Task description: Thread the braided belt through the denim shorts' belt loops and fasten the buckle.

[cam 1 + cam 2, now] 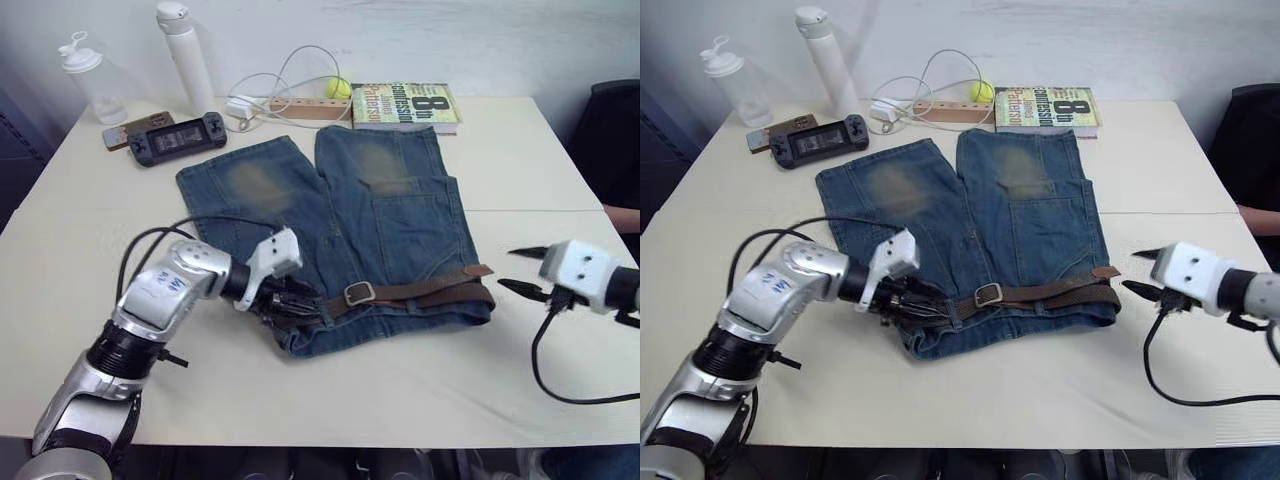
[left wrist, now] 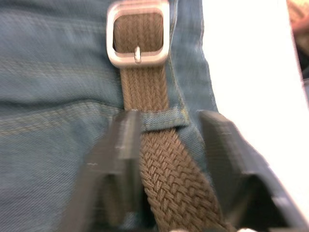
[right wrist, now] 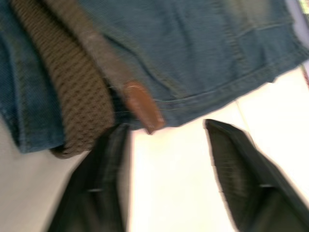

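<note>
The denim shorts (image 1: 400, 210) lie flat mid-table, waistband toward me. The braided belt (image 1: 430, 290) runs along the waistband, its silver buckle (image 1: 358, 294) near the middle and its tan leather tip (image 3: 142, 108) at the right end. My left gripper (image 1: 290, 300) sits on the waistband's left part, open, its fingers (image 2: 120, 145) straddling the belt just behind a belt loop (image 2: 161, 119), with the buckle (image 2: 138, 33) ahead. My right gripper (image 1: 512, 268) hovers open just right of the shorts, pointing at the belt's tip and holding nothing.
At the table's far side stand a book (image 1: 405, 105), a tennis ball (image 1: 339, 88), a white cable (image 1: 280, 85), a black game controller (image 1: 178, 137) and two bottles (image 1: 187, 45). A dark chair (image 1: 612, 130) stands at the far right.
</note>
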Robot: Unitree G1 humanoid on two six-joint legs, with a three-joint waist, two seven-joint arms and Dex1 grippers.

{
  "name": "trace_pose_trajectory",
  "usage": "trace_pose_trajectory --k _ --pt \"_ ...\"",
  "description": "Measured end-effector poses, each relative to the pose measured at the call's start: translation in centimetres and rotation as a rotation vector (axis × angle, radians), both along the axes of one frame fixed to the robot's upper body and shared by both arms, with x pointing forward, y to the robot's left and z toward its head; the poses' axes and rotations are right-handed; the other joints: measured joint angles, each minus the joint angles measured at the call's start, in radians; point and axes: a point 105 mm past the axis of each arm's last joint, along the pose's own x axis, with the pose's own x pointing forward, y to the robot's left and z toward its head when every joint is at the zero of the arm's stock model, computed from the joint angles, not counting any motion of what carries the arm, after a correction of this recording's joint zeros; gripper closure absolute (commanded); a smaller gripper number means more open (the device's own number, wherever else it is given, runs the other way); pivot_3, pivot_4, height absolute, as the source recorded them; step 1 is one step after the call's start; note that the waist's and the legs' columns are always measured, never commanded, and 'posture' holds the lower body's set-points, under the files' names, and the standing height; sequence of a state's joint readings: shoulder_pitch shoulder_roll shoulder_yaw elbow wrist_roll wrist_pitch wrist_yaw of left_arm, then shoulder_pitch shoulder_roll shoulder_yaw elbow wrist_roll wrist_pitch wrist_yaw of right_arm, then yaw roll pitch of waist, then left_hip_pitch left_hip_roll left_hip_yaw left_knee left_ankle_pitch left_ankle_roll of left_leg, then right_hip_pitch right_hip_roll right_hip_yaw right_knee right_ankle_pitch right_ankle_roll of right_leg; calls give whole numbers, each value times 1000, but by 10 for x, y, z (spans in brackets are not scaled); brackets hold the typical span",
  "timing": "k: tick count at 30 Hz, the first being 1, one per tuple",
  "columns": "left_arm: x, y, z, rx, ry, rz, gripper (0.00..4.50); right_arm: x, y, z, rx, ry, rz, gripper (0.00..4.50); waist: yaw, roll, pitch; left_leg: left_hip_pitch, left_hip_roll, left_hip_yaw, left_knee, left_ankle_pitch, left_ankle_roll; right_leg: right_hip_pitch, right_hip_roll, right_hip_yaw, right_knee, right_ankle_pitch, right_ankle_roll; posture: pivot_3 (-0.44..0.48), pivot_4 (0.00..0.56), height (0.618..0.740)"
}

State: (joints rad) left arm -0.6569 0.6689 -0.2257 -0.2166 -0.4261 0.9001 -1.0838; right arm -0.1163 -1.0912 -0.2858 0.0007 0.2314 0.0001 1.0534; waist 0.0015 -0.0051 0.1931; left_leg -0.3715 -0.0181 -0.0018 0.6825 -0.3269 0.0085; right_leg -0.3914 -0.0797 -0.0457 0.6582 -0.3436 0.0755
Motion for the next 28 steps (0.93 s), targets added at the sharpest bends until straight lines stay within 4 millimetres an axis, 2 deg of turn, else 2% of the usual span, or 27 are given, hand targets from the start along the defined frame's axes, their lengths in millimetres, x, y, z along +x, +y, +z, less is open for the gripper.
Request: trace_pose_trajectory --k 1,2,4,7,11,12,13,17,18,20,25,28 --pt "-3 4 10 -29 -2 -11 381 -1 0 6 53 8 -12 70 -2 0 0 0 0 0 0 0 0 0 0 0 0 0 0 0 150 735" --pt "-7 10 19 -53 -6 -14 71 -2 0 10 103 19 -27 0 -4 0 0 0 1 0 0 0 0 0 0 0 0 0 0 0 150 735" --pt "-13 29 35 -109 -19 25 23 -6 -4 12 205 50 -64 0 -6 0 0 1 2 0 -2 0 0 0 1 0 0 0 0 0 150 735" --pt "-13 57 38 -211 -34 162 23 -8 -10 5 365 70 -131 0 -2 0 0 1 2 -1 -1 0 0 1 0 -1 -2 0 0 0 150 735" --pt "-14 96 20 -257 -42 378 23 -10 -20 2 572 80 -224 0 -1 0 0 1 1 -1 -1 -1 0 1 0 -1 -2 0 0 0 150 735" --pt "-16 104 19 -266 -56 425 23 -10 -23 3 593 64 -239 0 -2 0 0 1 1 -1 -2 -1 -1 1 0 0 -3 0 0 0 150 735" --pt "-20 123 12 -253 -95 528 23 -10 -29 2 619 35 -272 0 -4 0 0 1 2 -1 -3 -1 -1 1 0 0 -4 0 0 0 150 735" --pt "-29 150 -15 -282 -189 735 23 -10 -34 -16 620 12 -329 0 -2 0 0 2 1 0 -3 -3 0 1 -1 0 -5 0 0 0 150 735" --pt "-34 155 -30 -275 -180 791 23 -10 -33 -25 614 22 -346 0 -2 0 0 2 1 0 -3 -4 -1 1 -1 0 -5 0 0 0 150 735" --pt "-41 160 -45 -254 -188 842 23 -8 -32 -34 645 27 -364 0 -2 0 0 2 1 0 -3 -4 -1 1 -1 0 -4 0 0 0 150 735" --pt "-56 162 -64 -284 -216 928 23 -6 -25 -40 691 9 -348 0 -2 1 -1 2 2 0 -3 -6 0 1 -1 0 -5 0 0 0 150 735" --pt "-62 165 -69 -277 -227 951 23 -8 -25 -45 697 25 -354 0 -2 1 -1 2 2 0 -3 -6 0 1 -1 0 -5 0 0 0 150 735"
